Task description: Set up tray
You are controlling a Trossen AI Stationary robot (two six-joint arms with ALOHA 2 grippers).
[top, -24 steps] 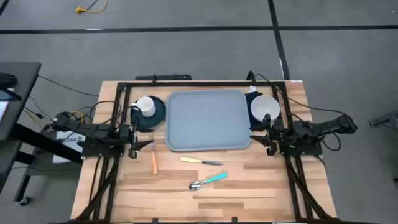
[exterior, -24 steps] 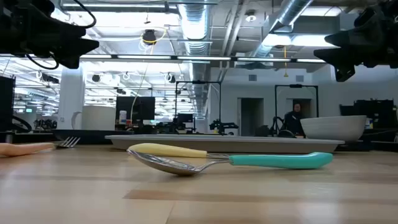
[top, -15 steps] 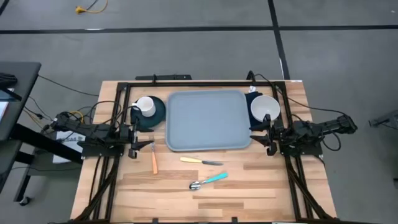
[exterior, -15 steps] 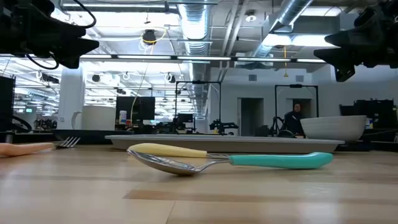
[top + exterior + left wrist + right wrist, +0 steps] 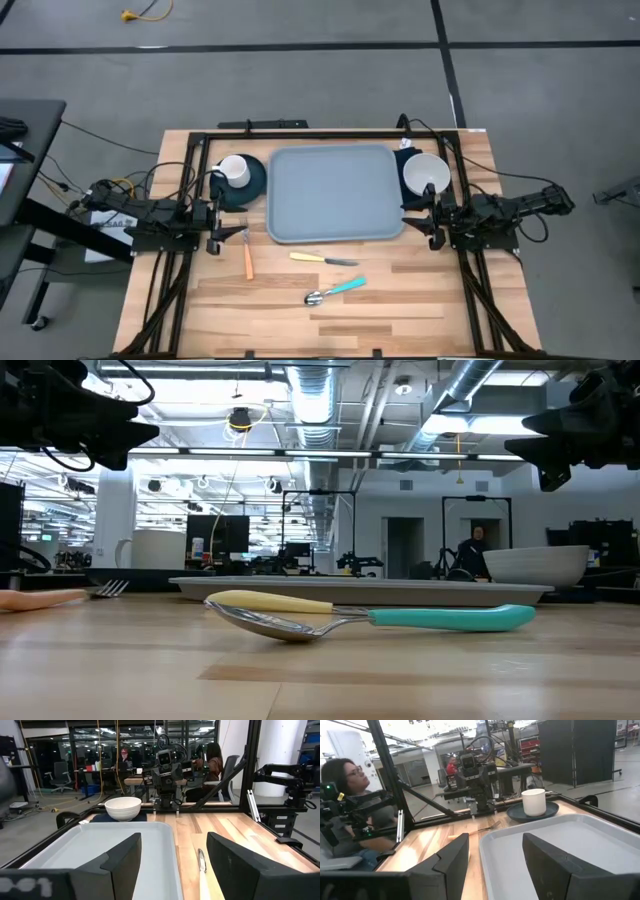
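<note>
The tray (image 5: 335, 194) lies flat in the upper middle of the high view, on the table (image 5: 420, 295), with nothing on it. At its left edge sits a plate (image 5: 252, 183) carrying a cup (image 5: 235, 169); at its right edge a white bowl (image 5: 426, 173) rests on what seems to be a dark napkin (image 5: 404, 156), though little of that shows.

Below the tray, toward the bottom centre, lie a knife (image 5: 322, 259) with a yellow handle, a spoon (image 5: 334, 290) with a teal handle, and, further left, a fork (image 5: 246, 251) with an orange handle. All three are clear of the tray.

The left gripper (image 5: 214, 232) hovers at the tray's lower left corner, jaws apart and empty. The right gripper (image 5: 434, 222) hovers at the lower right corner, likewise spread with nothing between its fingers. The two face each other across the tray.

A seated person (image 5: 350, 815) shows at the left of the right wrist view.
</note>
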